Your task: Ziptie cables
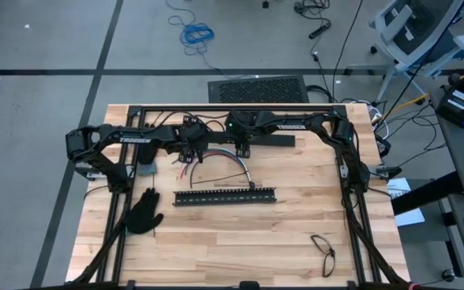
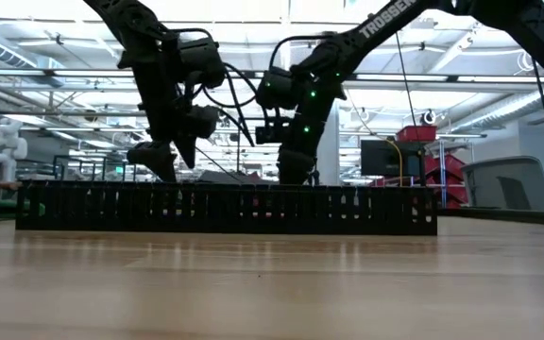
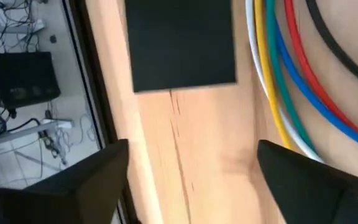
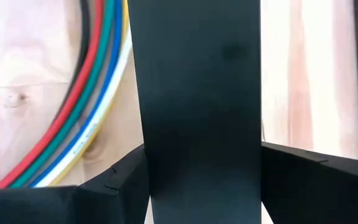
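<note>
Operator, your low view: slotted black bar blocks table behind it, cables hidden there, both grippers' fingertips close to its top edge. Left wrist view: cables blurred, cut off at frame edges, flat black bar cut off too. Right wrist view: black bar covers middle, cables run behind it. High view: zipties too small to tell.

We find broad bare table in front of the slotted black bar, with only a black glove and a thin loop there. Behind the bar, the cables, a flat black bar and both arms crowd the passage.
</note>
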Robot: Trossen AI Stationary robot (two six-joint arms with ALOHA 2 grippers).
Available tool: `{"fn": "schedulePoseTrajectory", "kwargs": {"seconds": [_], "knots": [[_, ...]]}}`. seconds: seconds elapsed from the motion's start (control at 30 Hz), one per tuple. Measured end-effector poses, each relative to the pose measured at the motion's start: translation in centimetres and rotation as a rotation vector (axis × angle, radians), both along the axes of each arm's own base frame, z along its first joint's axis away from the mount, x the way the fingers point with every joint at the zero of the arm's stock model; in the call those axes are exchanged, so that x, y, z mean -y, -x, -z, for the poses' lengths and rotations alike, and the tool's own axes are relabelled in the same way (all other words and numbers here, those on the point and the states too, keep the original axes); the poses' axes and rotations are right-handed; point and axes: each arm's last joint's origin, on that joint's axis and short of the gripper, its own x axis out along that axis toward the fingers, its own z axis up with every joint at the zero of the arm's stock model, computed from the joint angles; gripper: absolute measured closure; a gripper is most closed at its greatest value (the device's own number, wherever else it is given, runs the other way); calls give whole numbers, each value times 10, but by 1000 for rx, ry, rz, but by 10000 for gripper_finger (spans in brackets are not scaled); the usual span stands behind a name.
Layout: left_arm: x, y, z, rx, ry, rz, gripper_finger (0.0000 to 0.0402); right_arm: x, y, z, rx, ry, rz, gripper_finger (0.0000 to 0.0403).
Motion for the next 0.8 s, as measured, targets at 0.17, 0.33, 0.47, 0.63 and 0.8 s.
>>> {"fn": "schedulePoseTrajectory", "kwargs": {"seconds": [0.17, 0.33, 0.47, 0.63, 0.8], "knots": [[-1, 3, 0, -53, -66, -29, 6, 0, 2, 0, -20, -5, -1, 180], [-3, 7, -1, -87, -110, -61, 6, 11, 11, 2, -72, -9, 43, 180], [-2, 8, -5, -71, -108, -62, 6, 24, 28, 4, -152, -54, 127, 177], [-5, 11, -8, -28, -66, -86, 6, 36, 43, 5, -224, -99, 165, 180], [-10, 13, -8, 32, -39, -183, 7, 40, 50, 7, -234, -167, 167, 175]]}}
